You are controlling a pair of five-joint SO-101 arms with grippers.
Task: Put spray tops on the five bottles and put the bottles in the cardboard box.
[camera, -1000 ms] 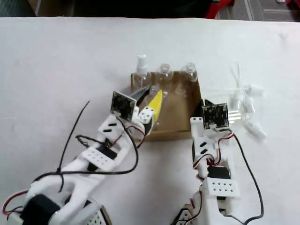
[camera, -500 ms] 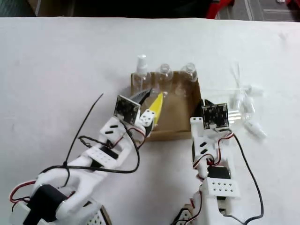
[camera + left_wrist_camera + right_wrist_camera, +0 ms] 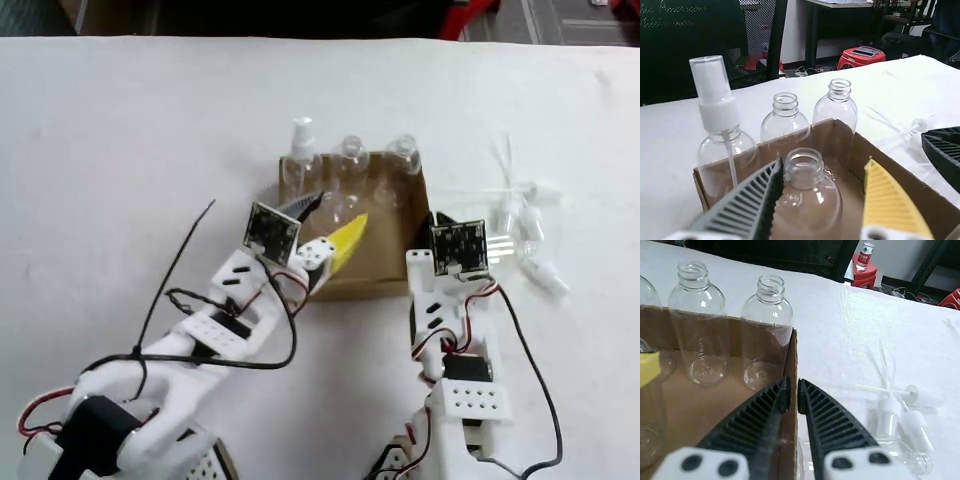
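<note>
The cardboard box lies mid-table. Along its far wall stand a bottle with a spray top and two open bottles. Another open bottle stands in the box between the spread fingers of my left gripper, which is open and not touching it. My right gripper is shut on nothing, over the box's right wall. Loose spray tops lie right of the box.
White cloth covers the table. The loose spray tops have long thin tubes spread over the cloth. Black cables trail from the left arm. Beyond the far table edge are chairs and a red box.
The left arm edged toward the box. Its yellow finger swung out to the right, so the jaws now stand wide apart around the open bottle. The right arm kept still.
</note>
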